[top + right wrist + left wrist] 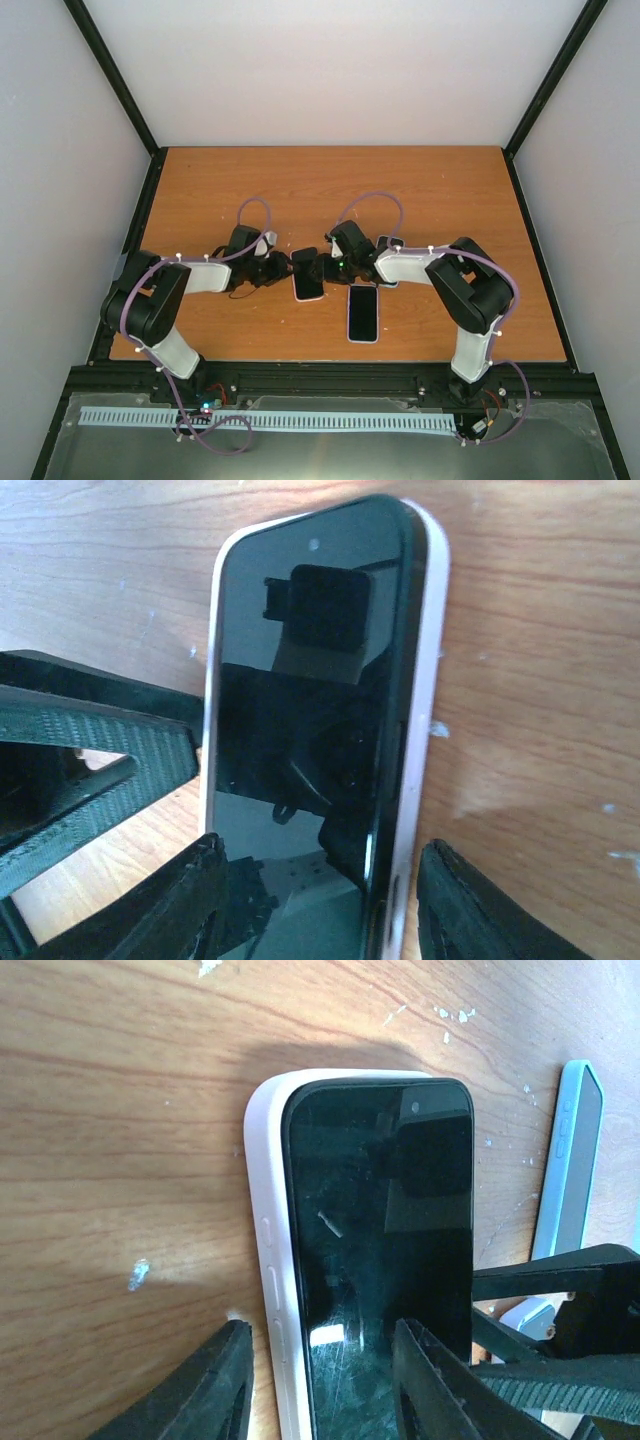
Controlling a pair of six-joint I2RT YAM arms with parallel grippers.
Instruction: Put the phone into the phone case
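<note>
A black phone (pixel 308 273) lies screen up in a white phone case (pixel 262 1160) on the wooden table, between the two grippers. In the right wrist view the phone (pixel 300 700) shows its dark side above the case's right rim (pixel 430 610), so that long edge sits a little proud. My left gripper (pixel 320 1328) is open. One finger is on the table outside the case and the other is over the phone's screen (pixel 380 1220). My right gripper (pixel 322 845) is open and straddles the case's opposite long edge, one finger over the screen. In the top view the two grippers (pixel 278 272) (pixel 325 268) face each other.
A second phone in a white case lies just right and nearer. A third in a light blue case lies behind the right arm; it also shows in the left wrist view (pixel 570 1180). Black frame posts and grey walls bound the table (pixel 200 190).
</note>
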